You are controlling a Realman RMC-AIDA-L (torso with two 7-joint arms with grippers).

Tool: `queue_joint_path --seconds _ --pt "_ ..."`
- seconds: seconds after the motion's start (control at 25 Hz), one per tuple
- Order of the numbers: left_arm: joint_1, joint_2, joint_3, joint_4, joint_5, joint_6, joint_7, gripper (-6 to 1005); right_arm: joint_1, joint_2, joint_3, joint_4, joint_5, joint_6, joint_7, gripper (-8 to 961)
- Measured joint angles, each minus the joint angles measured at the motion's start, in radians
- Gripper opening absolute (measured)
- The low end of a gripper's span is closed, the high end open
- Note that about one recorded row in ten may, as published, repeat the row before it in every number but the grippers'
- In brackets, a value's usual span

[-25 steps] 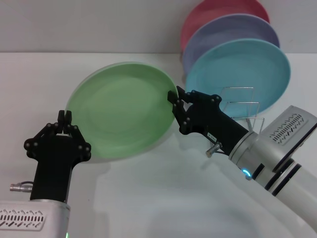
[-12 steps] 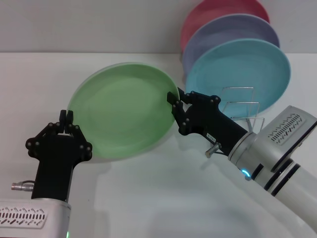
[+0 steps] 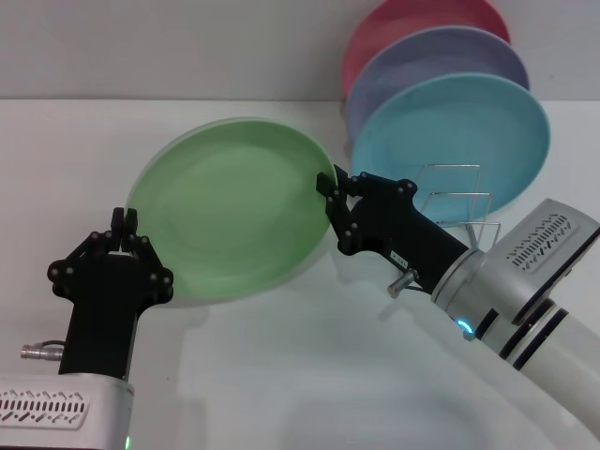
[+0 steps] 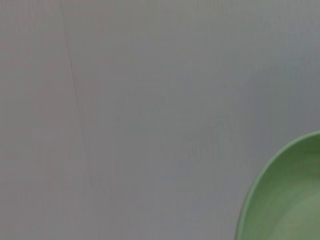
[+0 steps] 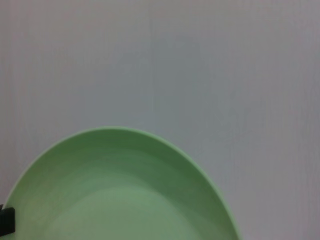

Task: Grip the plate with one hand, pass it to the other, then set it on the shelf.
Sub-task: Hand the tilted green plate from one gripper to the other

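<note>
While the black two-finger left gripper (image 3: 125,225) is gripping the left rim of the large round light-green plastic plate (image 3: 230,206), that plate is tilting above the white glossy tabletop (image 3: 281,375). Rightward, the black right gripper (image 3: 330,192) is pinching its right rim, near the thin silver wire rack (image 3: 457,202) beneath the grey wall (image 3: 169,47).
</note>
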Motion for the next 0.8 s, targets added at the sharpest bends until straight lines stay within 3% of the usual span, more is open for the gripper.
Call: queue_joint_path --seconds 0.8 --pt "-0.005 0.000 0.000 -0.002 -0.006 -0.008 0.000 144 0.000 0.000 0.000 -0.002 0.000 0.000 0.000 85"
